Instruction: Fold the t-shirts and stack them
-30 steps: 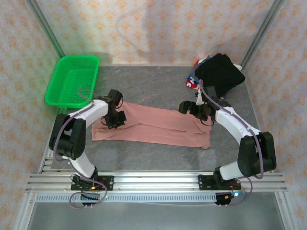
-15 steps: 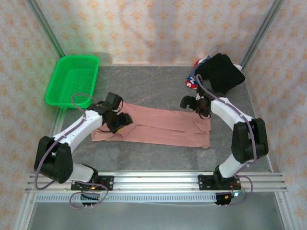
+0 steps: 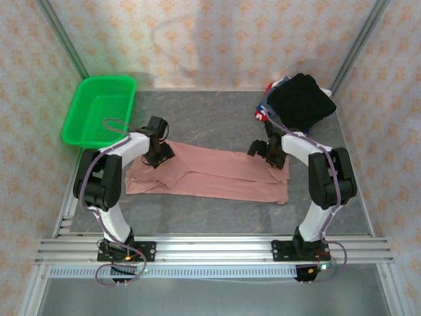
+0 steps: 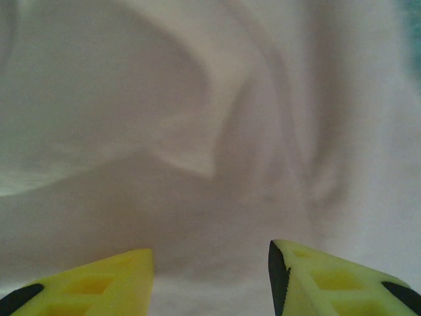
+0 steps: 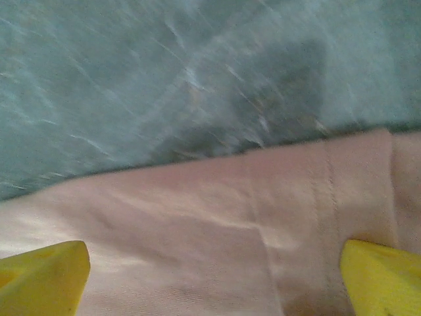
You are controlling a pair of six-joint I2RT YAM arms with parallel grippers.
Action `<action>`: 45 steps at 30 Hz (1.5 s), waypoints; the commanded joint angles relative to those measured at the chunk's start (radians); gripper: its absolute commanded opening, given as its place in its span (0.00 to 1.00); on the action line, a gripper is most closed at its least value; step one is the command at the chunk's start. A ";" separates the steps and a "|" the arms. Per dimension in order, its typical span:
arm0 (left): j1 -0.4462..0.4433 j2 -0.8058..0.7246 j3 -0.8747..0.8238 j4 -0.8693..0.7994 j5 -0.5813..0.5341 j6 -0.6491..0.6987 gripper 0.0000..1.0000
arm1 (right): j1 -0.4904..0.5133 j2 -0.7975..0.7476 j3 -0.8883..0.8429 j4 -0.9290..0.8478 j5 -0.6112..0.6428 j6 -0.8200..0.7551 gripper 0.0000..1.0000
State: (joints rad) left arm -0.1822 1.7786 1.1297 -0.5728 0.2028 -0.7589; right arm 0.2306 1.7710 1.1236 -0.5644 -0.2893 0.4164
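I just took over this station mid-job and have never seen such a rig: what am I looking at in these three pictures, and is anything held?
Two robot arms are bolted at the near edge of a grey table. The wide picture looks down from above and behind them; the two close-ups come from wrist cameras, yellow fingers at the bottom. A dusty-pink t-shirt lies folded into a long strip across the table. The left gripper is over its left end, the right gripper over its right end. Both are open and hold nothing. A green basket sits far left; a pile of other shirts, black on top, far right.
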 commanded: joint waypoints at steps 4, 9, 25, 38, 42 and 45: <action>0.024 0.026 -0.018 0.039 -0.082 0.043 0.49 | 0.002 -0.033 0.041 -0.086 0.133 -0.103 0.86; 0.024 0.061 -0.010 0.041 -0.071 0.063 0.48 | 0.003 0.061 0.156 -0.127 0.133 -0.206 0.64; 0.024 0.097 -0.051 0.063 -0.088 0.066 0.47 | 0.055 0.186 0.252 -0.230 0.244 -0.324 0.36; 0.027 0.111 -0.076 0.065 -0.086 0.060 0.46 | 0.057 0.188 0.257 -0.227 0.474 -0.262 0.00; 0.028 0.117 -0.071 0.053 -0.083 0.045 0.46 | 0.042 0.103 0.232 -0.211 0.506 -0.231 0.00; 0.027 0.119 -0.079 0.054 -0.079 0.026 0.44 | 0.021 0.068 0.227 -0.222 0.504 -0.214 0.00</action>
State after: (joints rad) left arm -0.1616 1.8206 1.1042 -0.4953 0.1406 -0.7101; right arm 0.2855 1.9156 1.3605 -0.7559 0.1146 0.1654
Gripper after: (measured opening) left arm 0.449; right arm 0.046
